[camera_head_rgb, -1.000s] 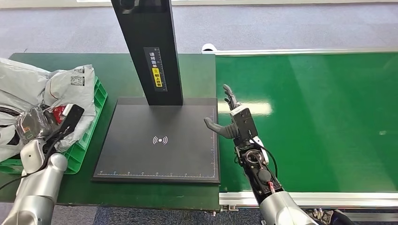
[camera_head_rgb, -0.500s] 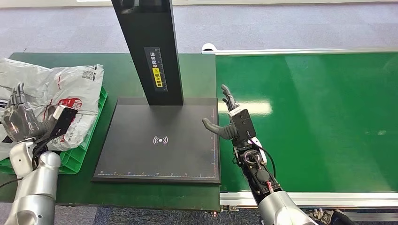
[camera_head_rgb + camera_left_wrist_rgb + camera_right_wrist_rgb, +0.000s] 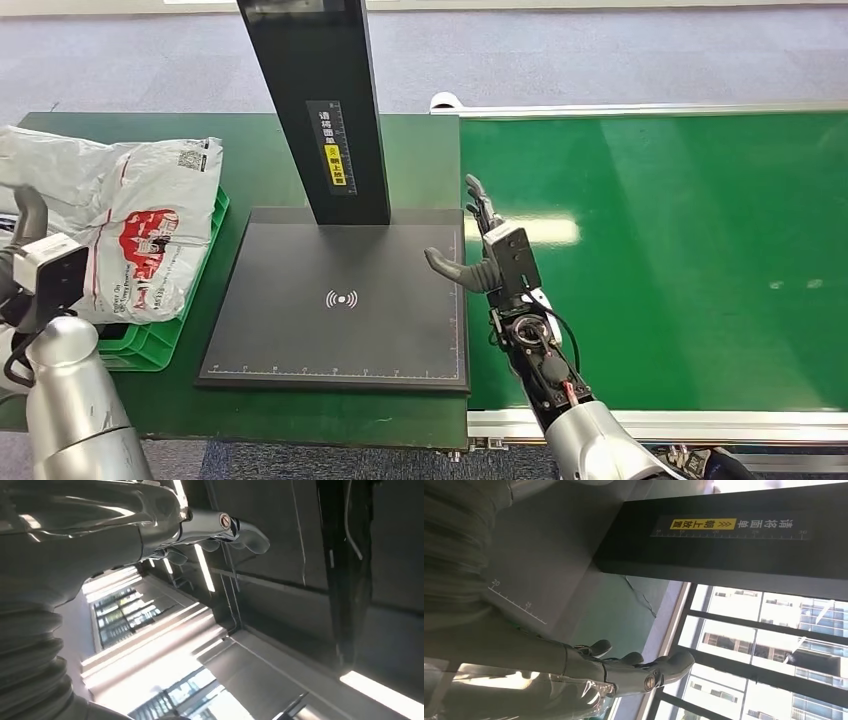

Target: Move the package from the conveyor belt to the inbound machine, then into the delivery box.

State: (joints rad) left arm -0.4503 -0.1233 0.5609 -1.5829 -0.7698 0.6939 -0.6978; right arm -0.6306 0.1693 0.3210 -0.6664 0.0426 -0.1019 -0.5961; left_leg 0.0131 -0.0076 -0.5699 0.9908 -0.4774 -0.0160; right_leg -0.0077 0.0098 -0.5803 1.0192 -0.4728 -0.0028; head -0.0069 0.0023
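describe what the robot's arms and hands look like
Both arms are silver metal with rounded joints. The right robot hand has dark grey fingers and a thick grey thumb, behind it a black box, exposed black forearm mechanics with thin black cables and small red parts. The left robot hand shows glossy grey fingers and a ribbed grey cover.

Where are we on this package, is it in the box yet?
Looks done: the package lies in the green box among other bags, and the machine's pad and the belt are bare. Nothing in hand: the left hand is raised beside the box, and the right hand hovers open at the pad's belt-side edge.
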